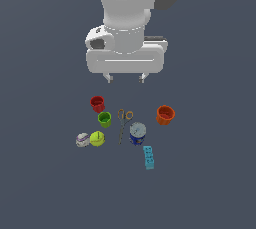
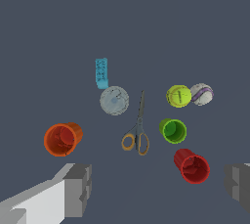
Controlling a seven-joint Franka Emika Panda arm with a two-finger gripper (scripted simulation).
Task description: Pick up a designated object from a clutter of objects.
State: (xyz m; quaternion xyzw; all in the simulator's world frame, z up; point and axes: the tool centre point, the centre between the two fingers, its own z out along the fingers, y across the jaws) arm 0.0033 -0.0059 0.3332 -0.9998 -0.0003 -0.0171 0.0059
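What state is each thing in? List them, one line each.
gripper: open, above the clutter, holding nothing
yellow-green ball: on the surface, touching the white-purple ball
red cup: upright, empty
green cup: upright, empty
orange cup: upright, empty
scissors: flat, blades closed
blue can: upright
cyan block: lying flat

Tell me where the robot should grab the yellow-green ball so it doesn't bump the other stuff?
Probably from straight above, closing on the middle of the yellow-green ball. It is round, so any width fits, but the white-and-purple ball touches one side. Fingers should likely go on the two free sides, one facing the green cup, one opposite. The gripper is open, high above.
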